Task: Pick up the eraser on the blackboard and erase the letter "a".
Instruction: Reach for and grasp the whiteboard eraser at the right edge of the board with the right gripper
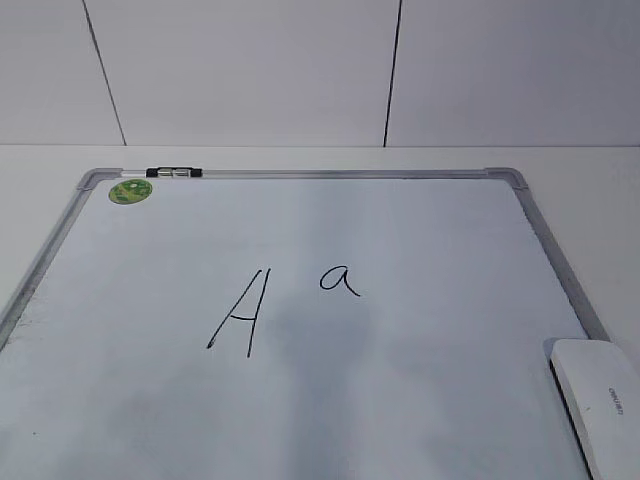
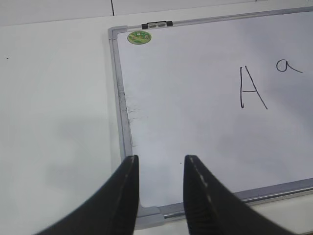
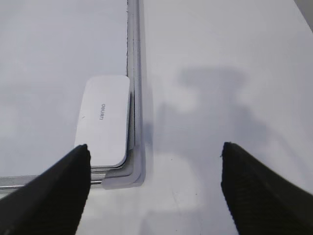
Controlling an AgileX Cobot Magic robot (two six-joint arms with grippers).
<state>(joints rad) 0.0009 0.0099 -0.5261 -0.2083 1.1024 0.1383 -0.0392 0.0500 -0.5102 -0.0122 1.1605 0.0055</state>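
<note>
eraser [image 1: 598,400] flat on blackboard [image 1: 330,400], near-right corner, against frame | letter "a" [image 1: 339,281] mid-board, right of capital "A" [image 1: 240,312] | left gripper [image 2: 161,161] parted, empty, above near-left corner | right gripper [image 3: 154,152] spread wide, empty, above eraser

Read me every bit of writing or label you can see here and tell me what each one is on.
"A": large black marker capital on the blackboard.
"a": small black marker letter "a" on the blackboard, right of the capital.
Grey lettering on the eraser: too small to read for certain.
Round green sticker, blackboard's far left corner: print too blurred to read.
</note>
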